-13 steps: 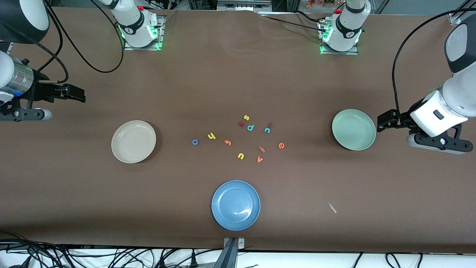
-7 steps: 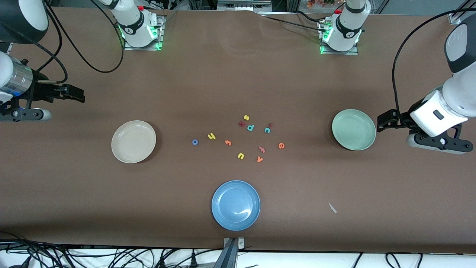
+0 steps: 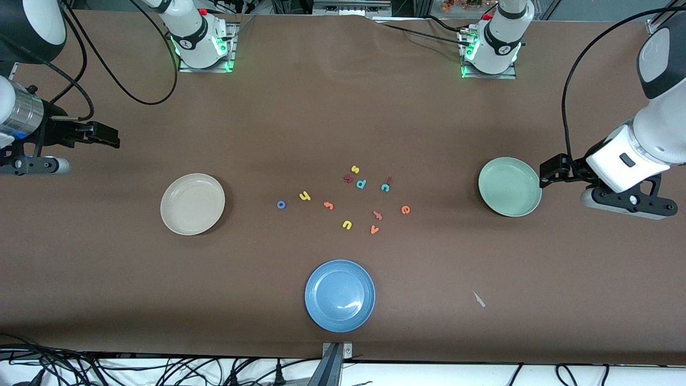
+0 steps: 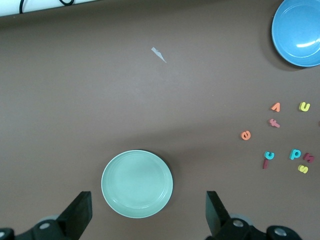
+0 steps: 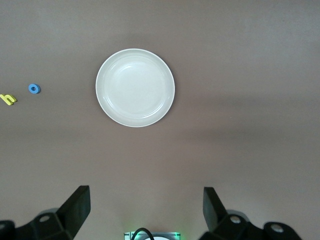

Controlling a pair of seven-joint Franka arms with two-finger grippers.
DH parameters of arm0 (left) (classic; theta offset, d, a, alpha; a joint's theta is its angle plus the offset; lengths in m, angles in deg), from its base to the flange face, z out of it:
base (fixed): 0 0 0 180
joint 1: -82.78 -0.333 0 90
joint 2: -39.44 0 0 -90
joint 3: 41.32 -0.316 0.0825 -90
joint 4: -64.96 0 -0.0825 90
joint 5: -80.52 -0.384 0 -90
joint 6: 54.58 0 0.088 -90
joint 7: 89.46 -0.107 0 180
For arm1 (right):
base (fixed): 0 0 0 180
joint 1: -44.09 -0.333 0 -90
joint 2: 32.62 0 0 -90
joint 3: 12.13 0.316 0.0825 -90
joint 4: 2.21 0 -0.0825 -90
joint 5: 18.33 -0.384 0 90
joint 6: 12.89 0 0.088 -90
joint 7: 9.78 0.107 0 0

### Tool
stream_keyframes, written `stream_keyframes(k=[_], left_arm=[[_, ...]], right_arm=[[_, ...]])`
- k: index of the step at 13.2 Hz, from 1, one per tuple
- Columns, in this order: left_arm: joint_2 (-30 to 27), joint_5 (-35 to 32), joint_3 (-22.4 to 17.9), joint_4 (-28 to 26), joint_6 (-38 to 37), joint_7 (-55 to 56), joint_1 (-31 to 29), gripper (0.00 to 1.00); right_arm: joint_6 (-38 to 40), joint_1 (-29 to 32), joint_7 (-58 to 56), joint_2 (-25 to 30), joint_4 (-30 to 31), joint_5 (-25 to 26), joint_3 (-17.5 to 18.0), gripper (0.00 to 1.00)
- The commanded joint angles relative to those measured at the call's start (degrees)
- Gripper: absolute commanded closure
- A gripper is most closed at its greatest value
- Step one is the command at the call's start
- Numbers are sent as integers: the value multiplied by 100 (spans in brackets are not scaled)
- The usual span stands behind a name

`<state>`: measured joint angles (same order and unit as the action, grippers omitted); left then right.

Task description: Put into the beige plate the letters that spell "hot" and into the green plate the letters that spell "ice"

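Note:
The beige plate (image 3: 192, 203) (image 5: 135, 87) lies toward the right arm's end of the table and the green plate (image 3: 509, 186) (image 4: 137, 183) toward the left arm's end; nothing lies in either. Between them lie the blue o (image 3: 281, 204) (image 5: 34, 88), yellow h (image 3: 305, 195), orange t (image 3: 328, 205), dark red i (image 3: 390, 180), teal c (image 3: 385, 187) (image 4: 270, 155) and orange e (image 3: 405, 209) (image 4: 245, 135). My left gripper (image 3: 552, 171) (image 4: 148, 214) hangs open by the green plate's rim. My right gripper (image 3: 104, 135) (image 5: 145, 207) is open over bare table, apart from the beige plate.
A blue plate (image 3: 340, 295) sits nearest the front camera. Mixed with the task letters are a yellow s (image 3: 355, 169), teal p (image 3: 361, 184), dark red k (image 3: 348, 178), yellow u (image 3: 347, 224), orange v (image 3: 374, 229) and a pinkish letter (image 3: 378, 215). A pale scrap (image 3: 478, 299) lies on the table.
The left arm has crept toward the green plate. The right gripper has drifted slightly toward its end of the table. No letter or plate has moved.

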<state>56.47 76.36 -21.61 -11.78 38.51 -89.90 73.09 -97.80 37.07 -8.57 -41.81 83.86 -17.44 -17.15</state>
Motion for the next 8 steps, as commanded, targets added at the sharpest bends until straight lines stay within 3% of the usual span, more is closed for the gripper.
stream_keyframes(k=[1,8], left_arm=[[-95,-58,-10,36,-116,-79,-6,0],[62,-49,-98,-87,-282,449,-199,0]], right_arm=[[63,25,-103,40,-46,-27,1,0],[37,34,-375,31,-37,-79,-104,0]])
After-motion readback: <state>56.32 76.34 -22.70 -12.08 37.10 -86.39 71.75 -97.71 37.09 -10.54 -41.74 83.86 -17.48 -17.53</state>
